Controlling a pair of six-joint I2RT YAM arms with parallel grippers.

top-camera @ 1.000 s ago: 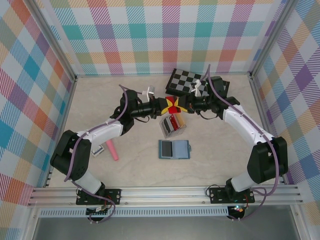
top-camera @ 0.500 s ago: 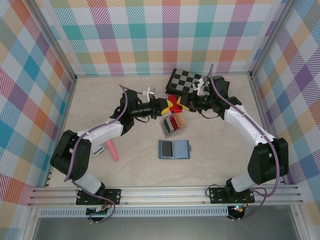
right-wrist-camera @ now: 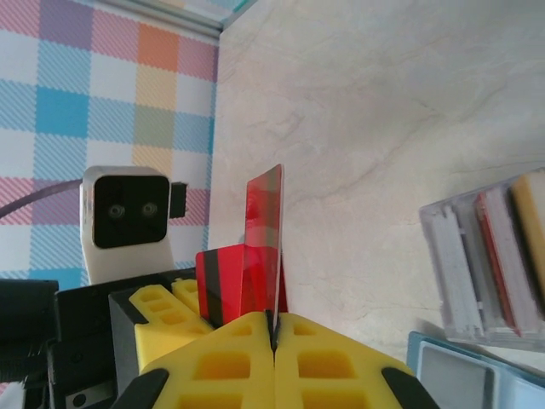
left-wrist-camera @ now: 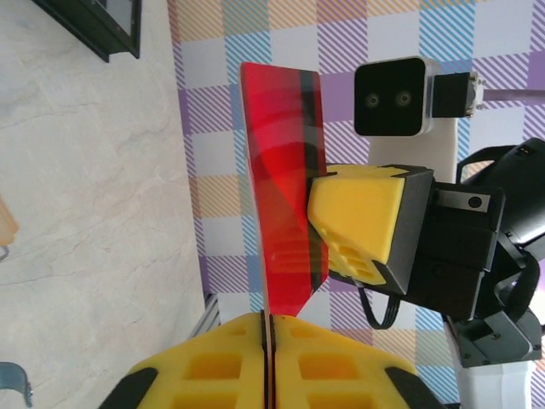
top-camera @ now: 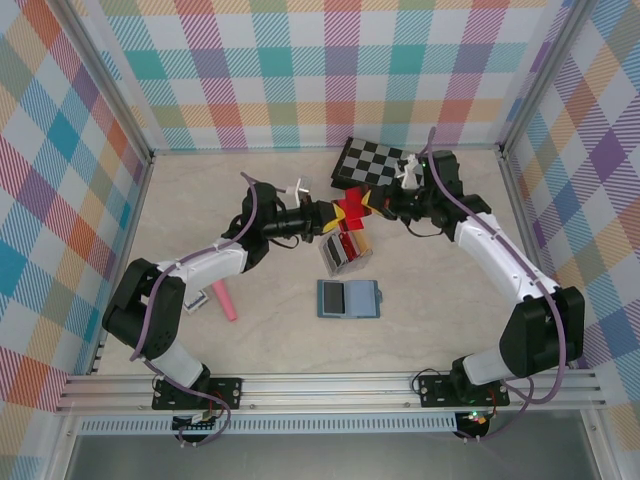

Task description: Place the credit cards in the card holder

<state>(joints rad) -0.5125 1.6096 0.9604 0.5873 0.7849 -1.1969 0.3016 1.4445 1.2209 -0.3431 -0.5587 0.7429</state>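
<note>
Red plastic is pinched tight now. My left hand (left-wrist-camera: 269,334) and my right hand (right-wrist-camera: 274,331) were a little loose a moment ago, and both have squeezed shut on a red card (left-wrist-camera: 274,153) each, up in the air between them. There are two cards, one in each hand. The card holder (top-camera: 349,298) lies open on the worktop (top-camera: 200,200), apart from my hands, just past the clear rack (top-camera: 344,250) where more cards stand. I think both cards must go in.
</note>
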